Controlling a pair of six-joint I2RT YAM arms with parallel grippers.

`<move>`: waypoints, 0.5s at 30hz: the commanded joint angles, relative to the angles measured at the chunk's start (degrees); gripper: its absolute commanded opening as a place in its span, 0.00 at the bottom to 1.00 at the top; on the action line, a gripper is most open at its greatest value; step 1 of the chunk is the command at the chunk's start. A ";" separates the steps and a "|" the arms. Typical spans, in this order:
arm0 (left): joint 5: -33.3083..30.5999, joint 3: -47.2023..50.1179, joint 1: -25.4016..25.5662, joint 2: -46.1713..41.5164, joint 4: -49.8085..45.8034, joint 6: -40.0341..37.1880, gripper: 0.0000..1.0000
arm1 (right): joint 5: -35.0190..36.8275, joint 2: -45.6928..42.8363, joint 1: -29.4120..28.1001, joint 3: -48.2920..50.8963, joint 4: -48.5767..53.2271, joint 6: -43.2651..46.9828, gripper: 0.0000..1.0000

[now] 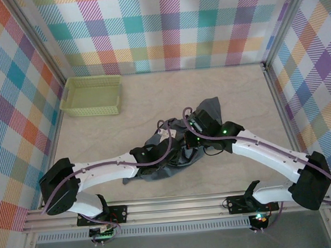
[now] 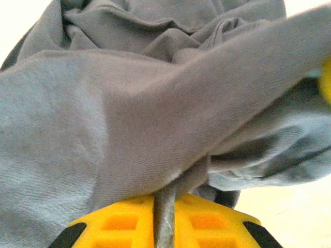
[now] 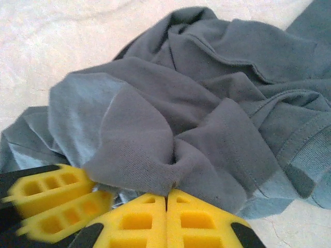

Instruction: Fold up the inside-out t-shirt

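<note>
The slate blue-grey t-shirt (image 1: 210,107) lies bunched in the middle of the table, and both arms meet over it. In the left wrist view a fold of the t-shirt (image 2: 129,113) runs down between the yellow fingers, but my left gripper (image 2: 164,195) is not yet shut on it. My right gripper (image 3: 167,194) is shut, with a small pinch of the t-shirt (image 3: 217,93) caught at its tips. From above, the left gripper (image 1: 175,139) and right gripper (image 1: 192,131) sit close together on the crumpled cloth. The left gripper's blurred yellow fingers (image 3: 51,199) appear beside the right one.
A pale yellow-green mesh basket (image 1: 91,95) stands at the back left of the beige table (image 1: 152,96). Checked walls close in the back and both sides. Bare tabletop lies behind and to the right of the cloth.
</note>
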State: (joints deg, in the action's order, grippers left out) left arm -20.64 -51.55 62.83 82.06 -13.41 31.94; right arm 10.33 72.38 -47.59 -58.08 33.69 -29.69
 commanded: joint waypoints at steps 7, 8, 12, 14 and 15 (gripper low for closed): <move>0.63 2.47 -0.34 -5.85 0.70 0.41 0.06 | 2.52 2.38 0.53 -1.12 1.75 -0.57 0.00; 0.86 2.79 -0.36 -6.28 0.84 0.32 0.06 | 2.87 2.64 0.66 -1.40 2.23 -0.78 0.00; 2.25 2.12 -0.34 -4.74 0.32 -0.58 0.13 | 1.01 2.25 0.90 -1.13 1.05 -0.81 0.00; 3.90 1.58 -0.27 -3.15 0.96 -0.65 0.22 | -0.04 2.11 0.92 -1.07 0.43 -0.93 0.00; 4.63 1.54 -0.21 -2.53 1.46 -0.67 0.24 | -0.37 2.02 0.92 -1.00 0.30 -0.98 0.00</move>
State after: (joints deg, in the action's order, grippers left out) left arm -18.44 -49.65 62.83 77.89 -13.17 31.90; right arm 11.25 74.50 -46.87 -58.13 34.52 -29.74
